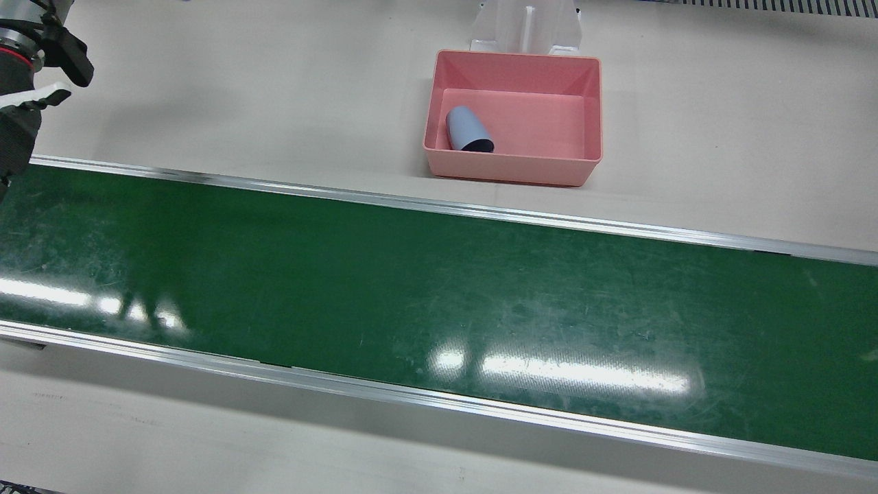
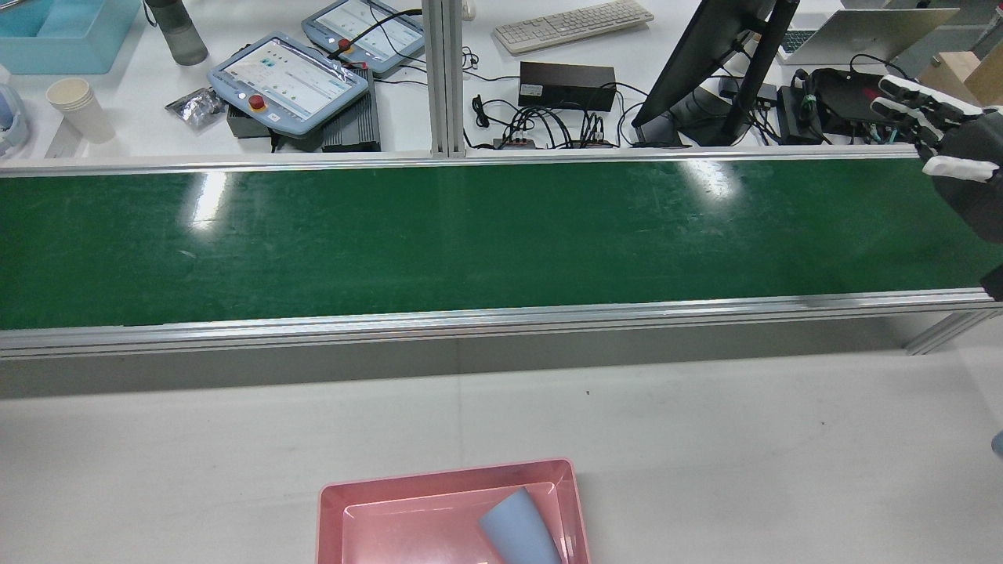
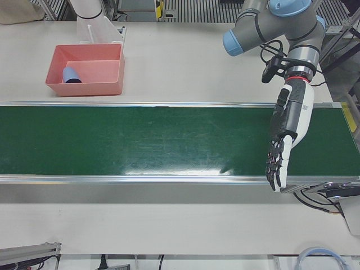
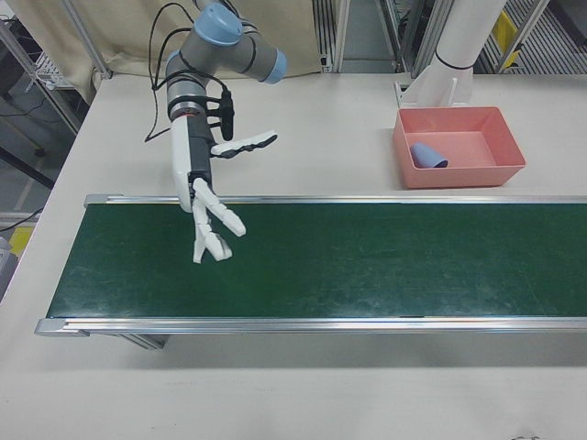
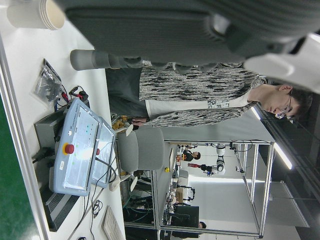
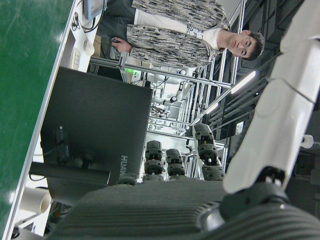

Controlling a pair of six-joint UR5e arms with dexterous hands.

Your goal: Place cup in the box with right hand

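Observation:
A blue-grey cup lies on its side inside the pink box, against the box's left wall in the front view. Cup and box also show in the right-front view, and the cup in the rear view. My right hand is open and empty, fingers spread, hanging over the far end of the green belt, well away from the box. It also shows at the rear view's right edge. My left hand is open and empty over the belt's other end.
The green conveyor belt with metal rails runs across the table in front of the box. A white arm pedestal stands just behind the box. Beyond the belt are teach pendants, a monitor, a keyboard and paper cups.

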